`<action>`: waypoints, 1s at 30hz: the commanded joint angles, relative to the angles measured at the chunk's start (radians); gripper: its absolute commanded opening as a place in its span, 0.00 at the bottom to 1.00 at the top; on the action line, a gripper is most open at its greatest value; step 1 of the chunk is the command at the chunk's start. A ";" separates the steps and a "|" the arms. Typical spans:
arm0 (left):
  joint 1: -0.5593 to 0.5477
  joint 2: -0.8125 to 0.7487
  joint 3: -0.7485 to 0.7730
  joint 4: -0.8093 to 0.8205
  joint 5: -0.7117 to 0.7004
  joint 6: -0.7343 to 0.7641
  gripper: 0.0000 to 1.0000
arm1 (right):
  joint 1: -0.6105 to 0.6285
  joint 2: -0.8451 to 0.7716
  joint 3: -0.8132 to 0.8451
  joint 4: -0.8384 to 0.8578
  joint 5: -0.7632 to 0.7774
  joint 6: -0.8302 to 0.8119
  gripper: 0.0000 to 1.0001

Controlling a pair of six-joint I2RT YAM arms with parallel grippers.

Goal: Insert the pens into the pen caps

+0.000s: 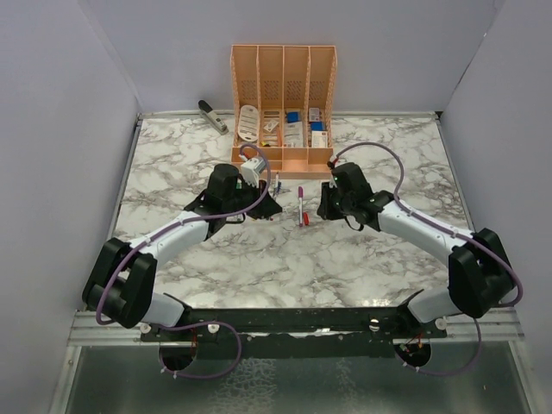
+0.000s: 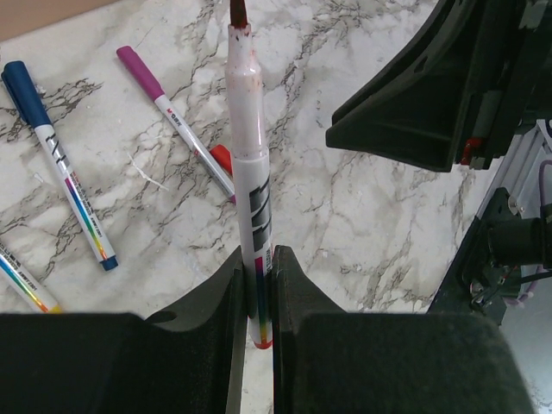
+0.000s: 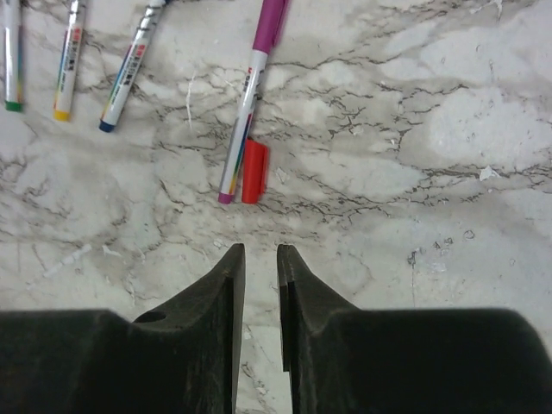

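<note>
The left pincer (image 2: 257,259) is clamped on the tail end of the red pen (image 2: 246,129), which stands out long and bare from the fingers with its dark red tip uncovered. The right pincer (image 3: 259,254) hangs low over the marble table (image 3: 431,172) with its jaws only narrowly parted and nothing between them. Just beyond its fingertips lies the red cap (image 3: 254,171), flat on the table near the middle, tight against the right side of the near end of the purple pen (image 3: 246,121). That pen already wears its cap, as does the blue pen (image 2: 60,164) further left.

The likely next step is picking up the red cap, and this is where it could go wrong. The jaws look barely wider than the cap, so coming down as they are could press on it or flick it away, since a small round thing rolls easily. Because the cap sits against the purple pen, a closing finger may catch that pen too or push both aside. I cannot tell which end of the cap is open; gripped the wrong way round, it would need turning. The red pen is held far from its tip, so pushing it into a slightly misaligned cap could swing it in the grip or smear ink.
</note>
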 commanded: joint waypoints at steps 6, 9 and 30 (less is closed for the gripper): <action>0.003 0.057 0.038 -0.058 0.045 0.024 0.00 | 0.046 0.106 0.059 -0.066 0.017 -0.051 0.28; 0.003 0.070 0.044 -0.077 0.062 0.033 0.00 | 0.061 0.152 0.086 -0.071 0.029 -0.059 0.30; 0.003 0.080 0.057 -0.104 0.064 0.062 0.00 | 0.075 0.342 0.222 -0.109 0.105 -0.033 0.33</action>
